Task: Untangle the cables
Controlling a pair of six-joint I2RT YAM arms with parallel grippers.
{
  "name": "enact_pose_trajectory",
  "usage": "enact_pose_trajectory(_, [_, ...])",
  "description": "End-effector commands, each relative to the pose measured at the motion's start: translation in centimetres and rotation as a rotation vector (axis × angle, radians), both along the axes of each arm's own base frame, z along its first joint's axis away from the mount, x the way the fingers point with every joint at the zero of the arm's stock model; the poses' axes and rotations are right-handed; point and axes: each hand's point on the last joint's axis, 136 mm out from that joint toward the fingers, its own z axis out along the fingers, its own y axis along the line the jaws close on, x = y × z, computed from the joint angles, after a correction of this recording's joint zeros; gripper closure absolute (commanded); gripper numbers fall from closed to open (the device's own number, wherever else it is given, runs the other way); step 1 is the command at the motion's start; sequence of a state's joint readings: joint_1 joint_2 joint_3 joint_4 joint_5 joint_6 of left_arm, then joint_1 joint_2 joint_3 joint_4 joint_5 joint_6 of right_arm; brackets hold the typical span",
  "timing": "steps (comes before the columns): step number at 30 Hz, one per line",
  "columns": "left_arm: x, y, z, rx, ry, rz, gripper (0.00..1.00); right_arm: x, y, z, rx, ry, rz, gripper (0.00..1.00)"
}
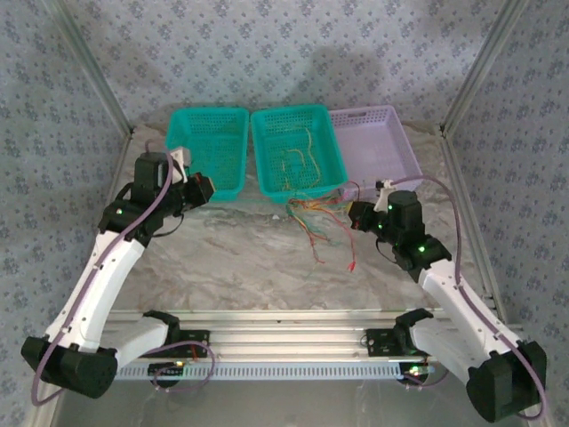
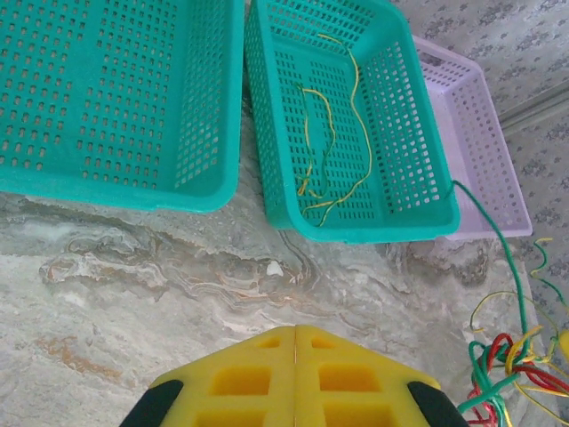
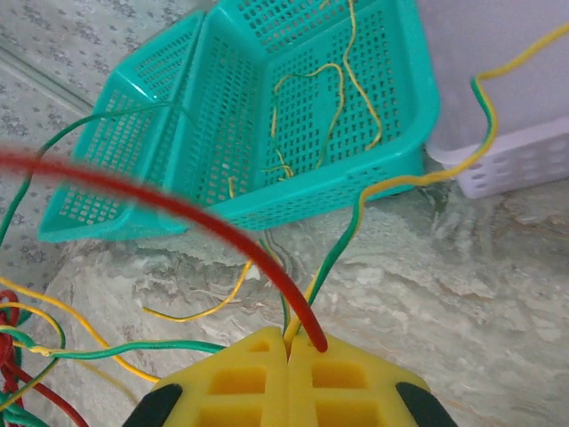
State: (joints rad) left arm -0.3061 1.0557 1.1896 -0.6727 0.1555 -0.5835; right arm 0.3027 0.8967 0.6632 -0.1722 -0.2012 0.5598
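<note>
Three walls (image 1: 267, 53) in blue-grey floral print box in the cell, with metal posts (image 1: 471, 80) at the corners. Work surface is a table (image 1: 240, 258), marbled beige-grey, matt. Along its far edge, side by side: left teal basket (image 1: 206, 111), middle teal basket (image 1: 289, 113), lilac basket (image 1: 391, 156). Just in front of the left one the left gripper (image 2: 295, 331) hangs over bare table, pads pressed together, empty. Before the lilac basket the right gripper (image 3: 289, 342) is clamped on a red cable (image 3: 178, 209) and a green-yellow cable (image 3: 356, 222). Main tangle of cables (image 1: 316, 218) lies on the table before the middle basket, beside the right gripper. Some yellow strands (image 2: 324, 151) lie inside the middle basket.
</note>
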Motion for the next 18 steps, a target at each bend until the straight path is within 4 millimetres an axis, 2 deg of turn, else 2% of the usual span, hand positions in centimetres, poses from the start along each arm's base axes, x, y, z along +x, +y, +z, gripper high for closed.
enact_pose_trajectory(1, [0.4,6.0,2.2,0.175,-0.086,0.225,1.00,-1.4,-7.5,-5.9,-0.210,0.203,-0.269,1.00])
enact_pose_trajectory(6, [0.2,7.1,2.5,0.214,-0.097,0.267,1.00,-2.2,-9.4,-5.9,-0.228,0.214,-0.337,1.00])
enact_pose_trajectory(12, [0.1,8.3,2.9,0.258,-0.107,0.315,1.00,-3.1,-12.9,-4.7,-0.224,0.185,-0.507,1.00])
enact_pose_trajectory(18, [-0.1,9.4,3.0,0.292,-0.110,0.362,1.00,-3.6,-15.5,-3.8,-0.237,0.184,-0.617,1.00])
